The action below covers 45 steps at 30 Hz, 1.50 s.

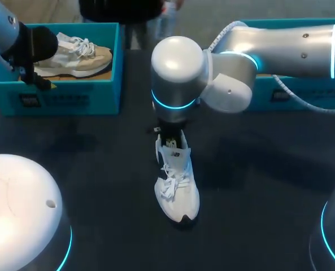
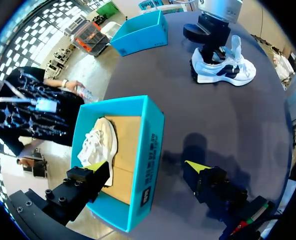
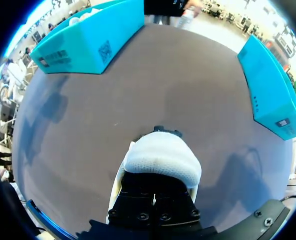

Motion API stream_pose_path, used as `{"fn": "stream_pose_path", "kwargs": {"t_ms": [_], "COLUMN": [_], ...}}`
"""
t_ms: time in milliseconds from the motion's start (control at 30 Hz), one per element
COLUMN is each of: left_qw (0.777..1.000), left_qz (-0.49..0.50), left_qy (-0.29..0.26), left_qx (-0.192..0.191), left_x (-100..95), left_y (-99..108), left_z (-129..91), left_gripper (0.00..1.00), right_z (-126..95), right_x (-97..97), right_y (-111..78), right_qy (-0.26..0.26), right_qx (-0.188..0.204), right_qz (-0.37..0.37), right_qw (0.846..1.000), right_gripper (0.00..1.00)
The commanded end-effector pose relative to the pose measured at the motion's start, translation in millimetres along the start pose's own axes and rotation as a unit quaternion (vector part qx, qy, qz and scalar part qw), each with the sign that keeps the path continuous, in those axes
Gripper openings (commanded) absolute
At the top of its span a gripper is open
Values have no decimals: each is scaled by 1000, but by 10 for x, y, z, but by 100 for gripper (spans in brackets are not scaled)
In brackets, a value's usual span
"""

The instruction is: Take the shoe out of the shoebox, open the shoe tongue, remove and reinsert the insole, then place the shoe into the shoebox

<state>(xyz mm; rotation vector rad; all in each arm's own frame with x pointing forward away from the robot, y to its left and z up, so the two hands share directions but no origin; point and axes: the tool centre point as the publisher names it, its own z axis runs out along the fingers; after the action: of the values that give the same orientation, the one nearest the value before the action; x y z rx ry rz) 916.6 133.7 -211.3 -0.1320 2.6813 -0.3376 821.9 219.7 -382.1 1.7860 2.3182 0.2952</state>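
A white shoe (image 1: 177,186) stands on the dark table at the middle, toe toward the near edge and tongue raised. My right gripper (image 1: 168,139) points down into its opening at the heel end. In the right wrist view that gripper (image 3: 155,195) is shut, its tips hidden behind white mesh of the shoe (image 3: 162,157). What it holds is hidden. The left shoebox (image 1: 62,96) at the back left holds a beige shoe (image 1: 77,56). My left gripper (image 2: 147,166) hangs open astride that shoebox's wall (image 2: 150,145), one finger above the beige shoe (image 2: 100,142).
A second teal box (image 1: 303,93) stands at the back right, behind my right arm. Rounded white parts of my arms (image 1: 20,209) fill both near corners. The left wrist view shows the white shoe (image 2: 225,67) far off, with the second box (image 2: 140,32) beyond it.
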Motion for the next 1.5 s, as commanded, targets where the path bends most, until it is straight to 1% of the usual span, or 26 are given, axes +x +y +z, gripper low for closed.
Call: {"fn": "stream_pose_path", "kwargs": {"t_ms": [33,133,200,267,400,533,600,700,767,867,967,1133,1300,1333,1400,1500], "left_qw": [1000,1000,1000,1000,1000,1000,1000,1000,1000,1000,1000,1000,1000,1000,1000,1000], "left_qz": [0,0,0,0,0,0,0,0,0,0,0,0,0,0,0,0], "left_qy": [0,0,0,0,0,0,0,0,0,0,0,0,0,0,0,0], "left_qx": [-2,-2,-2,-2,-2,-2,-2,-2,-2,-2,-2,-2,-2,-2,-2,-2], "left_x": [5,5,5,5,5,5,5,5,5,5,5,5,5,5,5,5], "left_y": [0,0,0,0,0,0,0,0,0,0,0,0,0,0,0,0], "left_z": [-5,-5,-5,-5,-5,-5,-5,-5,-5,-5,-5,-5,-5,-5,-5,-5], "left_gripper": [100,100,100,100,100,100,100,100,100,100,100,100,100,100,100,100], "right_z": [73,138,139,78,-119,-310,-368,-412,-390,-362,-428,-537,-658,-680,-702,-702], "right_x": [19,21,20,19,25,18,14,2,-20,-13,14,7,71,85,113,160], "right_y": [-8,-28,-35,-57,-98,-128,-136,-149,-159,-143,-127,-142,-256,-281,-349,-431], "right_qy": [3,8,9,10,14,1,-4,-8,-9,-7,-16,-9,8,5,16,19], "right_qx": [4,13,17,21,46,47,50,45,39,43,62,112,176,184,206,223], "right_qz": [-2,-1,0,1,6,10,11,14,19,20,18,17,30,36,47,62], "right_qw": [1000,1000,1000,1000,999,999,999,999,999,999,998,993,984,982,977,973], "right_gripper": [0,0,0,0,0,0,0,0,0,0,0,0,0,0,0,0]}}
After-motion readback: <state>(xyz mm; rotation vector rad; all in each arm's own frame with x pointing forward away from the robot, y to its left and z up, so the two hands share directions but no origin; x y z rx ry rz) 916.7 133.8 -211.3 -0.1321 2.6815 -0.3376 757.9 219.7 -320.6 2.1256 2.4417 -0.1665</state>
